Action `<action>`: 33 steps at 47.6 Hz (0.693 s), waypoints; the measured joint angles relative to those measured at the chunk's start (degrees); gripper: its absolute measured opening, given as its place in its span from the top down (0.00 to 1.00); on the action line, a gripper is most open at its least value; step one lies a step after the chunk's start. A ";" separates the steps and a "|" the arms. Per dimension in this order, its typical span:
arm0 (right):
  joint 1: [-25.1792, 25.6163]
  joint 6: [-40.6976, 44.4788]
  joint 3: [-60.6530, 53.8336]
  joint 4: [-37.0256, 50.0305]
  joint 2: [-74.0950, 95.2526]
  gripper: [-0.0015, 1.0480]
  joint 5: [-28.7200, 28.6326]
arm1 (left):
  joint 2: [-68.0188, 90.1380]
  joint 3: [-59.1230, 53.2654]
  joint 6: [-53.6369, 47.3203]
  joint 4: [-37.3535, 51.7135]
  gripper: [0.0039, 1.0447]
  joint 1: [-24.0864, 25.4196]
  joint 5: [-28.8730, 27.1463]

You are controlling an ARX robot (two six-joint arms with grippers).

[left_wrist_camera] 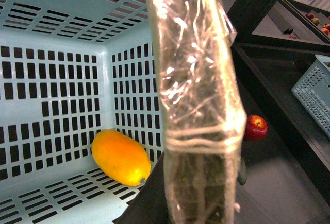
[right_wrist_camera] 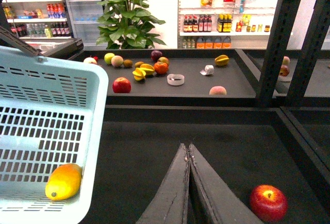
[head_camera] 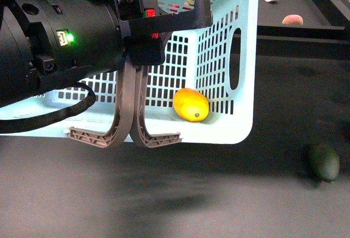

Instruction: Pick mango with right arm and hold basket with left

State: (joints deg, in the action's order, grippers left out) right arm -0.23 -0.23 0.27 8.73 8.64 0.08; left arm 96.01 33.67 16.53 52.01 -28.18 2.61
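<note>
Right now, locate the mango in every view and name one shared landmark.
Front: mango in the basket's right-hand corner.
Left wrist: mango on the basket floor, in a corner.
Right wrist: mango inside the basket, at its corner.
Shared landmark: the aqua basket.

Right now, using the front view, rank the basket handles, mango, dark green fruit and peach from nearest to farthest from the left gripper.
1. Basket handles: hanging from the left gripper itself.
2. Mango: inside the basket, right of the handles.
3. Dark green fruit: on the table, far right.
4. Peach: back shelf, beyond the basket.
</note>
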 joint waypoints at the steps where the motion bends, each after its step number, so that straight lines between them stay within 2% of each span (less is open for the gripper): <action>1: 0.00 0.00 0.02 -1.07 -0.81 0.98 0.00 | 0.00 0.00 0.00 0.00 0.92 0.00 0.00; 3: 0.04 0.04 0.02 -6.62 -4.68 0.98 -0.02 | 0.00 0.00 0.02 0.00 0.92 0.00 0.04; 5: 0.09 0.02 0.02 -8.31 -7.28 0.98 -0.02 | 0.00 -0.02 -0.02 0.00 0.92 0.00 0.02; 25: 0.11 0.02 0.02 -8.63 -8.33 0.98 -0.04 | 0.00 -0.02 0.02 0.00 0.92 0.00 0.02; 33: 0.11 0.11 0.02 -8.63 -8.33 0.78 -0.04 | 0.00 -0.02 0.00 0.00 0.92 0.00 0.02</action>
State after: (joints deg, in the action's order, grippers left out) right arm -0.12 -0.12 0.30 0.10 0.32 0.03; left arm 96.01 33.65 16.53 52.01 -28.18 2.63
